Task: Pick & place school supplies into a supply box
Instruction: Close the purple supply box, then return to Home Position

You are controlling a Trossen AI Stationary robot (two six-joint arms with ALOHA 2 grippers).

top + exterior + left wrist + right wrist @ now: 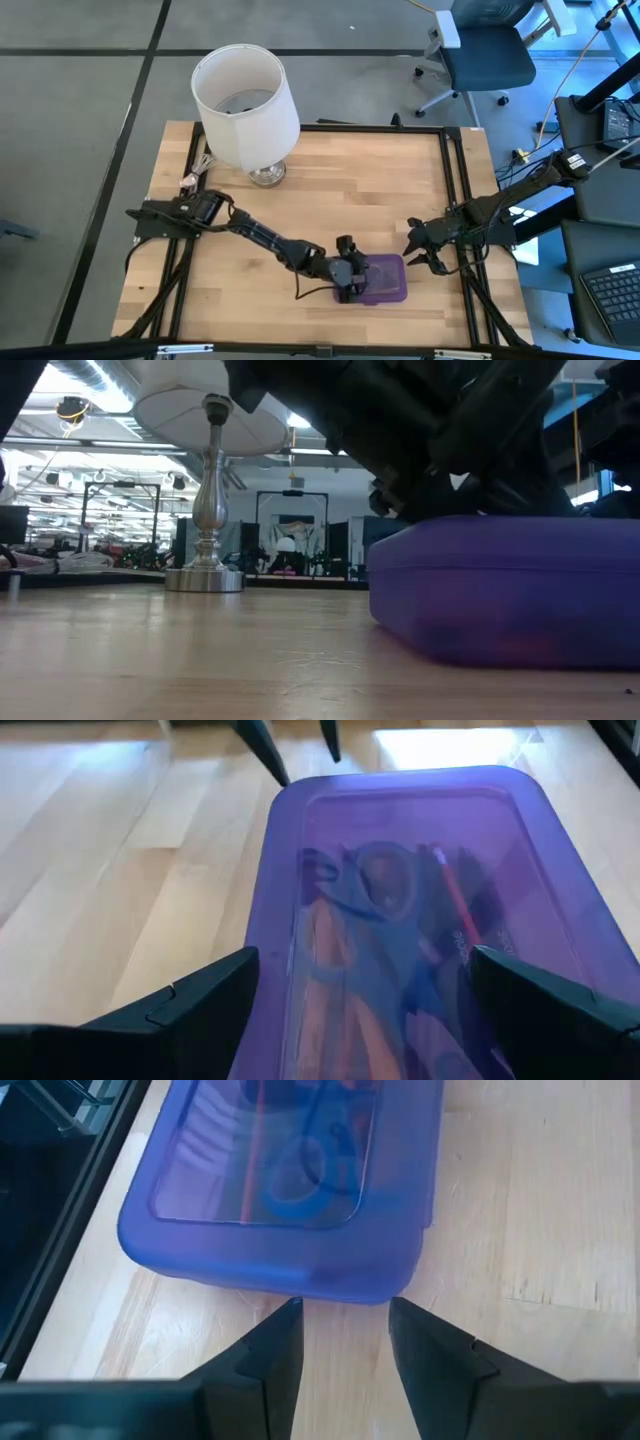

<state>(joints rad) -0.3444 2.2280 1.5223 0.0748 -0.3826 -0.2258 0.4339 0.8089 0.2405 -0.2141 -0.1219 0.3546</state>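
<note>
The supply box (382, 281) is a translucent purple case with its lid down, lying flat near the table's near edge. Through the lid in the left wrist view I see the blue-handled scissors (372, 885), a red-orange pen (455, 905) and other dim supplies. My left gripper (346, 274) is open and hangs over the box's left end, one finger (205, 1005) beside its long wall and the other (540, 1005) over the lid. My right gripper (416, 250) is open just off the box's right end (300, 1280), fingers slanting down and pointing at it without touching. My left gripper (365, 960) comes at the box's left end from above at a slant, its open fingers spread across the box's width. Whether either finger touches the lid (420, 840) or the wall, I cannot tell. The box lies flat on the table.
A lamp with a white shade (245, 105) stands on a metal foot (205, 578) at the table's far left. Black frame rails (455, 180) run along the table's edges. Bare wood lies between the lamp and the box. An office chair (485, 50) stands beyond the table.
</note>
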